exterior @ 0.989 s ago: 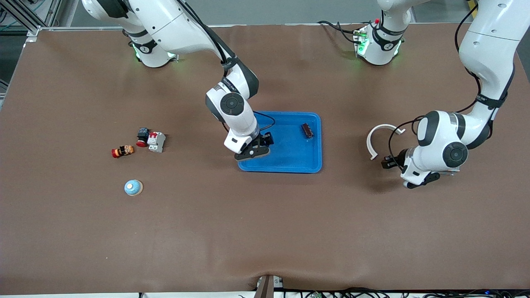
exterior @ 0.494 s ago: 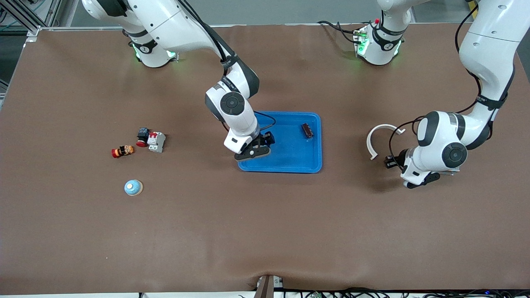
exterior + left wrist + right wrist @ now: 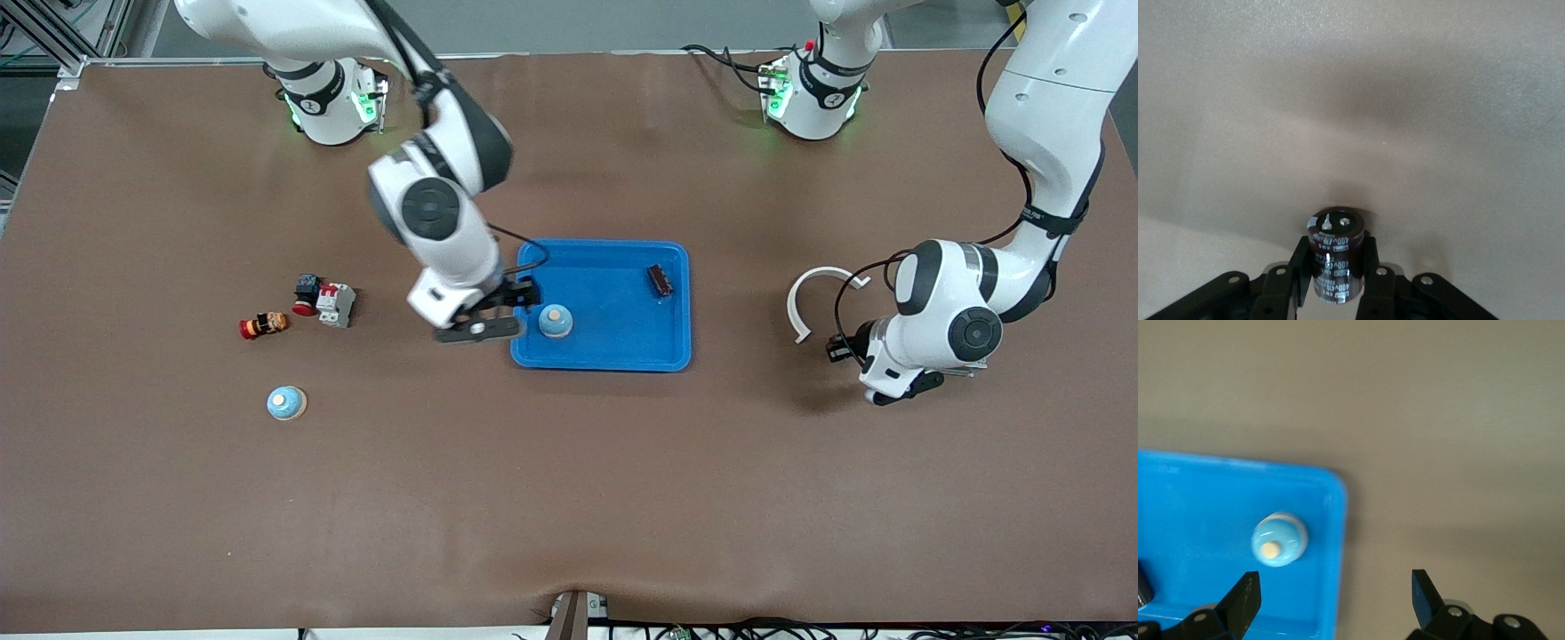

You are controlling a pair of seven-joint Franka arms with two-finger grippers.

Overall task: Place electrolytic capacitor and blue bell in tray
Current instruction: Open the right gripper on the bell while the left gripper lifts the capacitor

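The bright-blue tray (image 3: 613,342) lies mid-table. A blue bell (image 3: 555,321) with a tan knob stands upright in its corner nearest the right arm's end, also seen from the right wrist as blue bell (image 3: 1278,541) on the tray (image 3: 1198,513). My right gripper (image 3: 496,313) hangs open and empty over that tray edge, right gripper (image 3: 1335,597) straddling the rim. My left gripper (image 3: 1336,270) is shut on a dark-brown electrolytic capacitor (image 3: 1335,253) held upright. In the front view the left gripper (image 3: 843,347) sits low over the table toward the left arm's end.
A small dark cylinder (image 3: 659,280) lies in the tray. A white C-shaped ring (image 3: 822,298) lies beside the left gripper. Toward the right arm's end sit a second blue bell (image 3: 286,403), a red-and-orange part (image 3: 263,324), a grey breaker (image 3: 336,304) and a red-and-black button (image 3: 307,293).
The right gripper has lifted and pulled off the tray toward the right arm's end, leaving the blue bell standing in it. The left gripper has closed on the capacitor.
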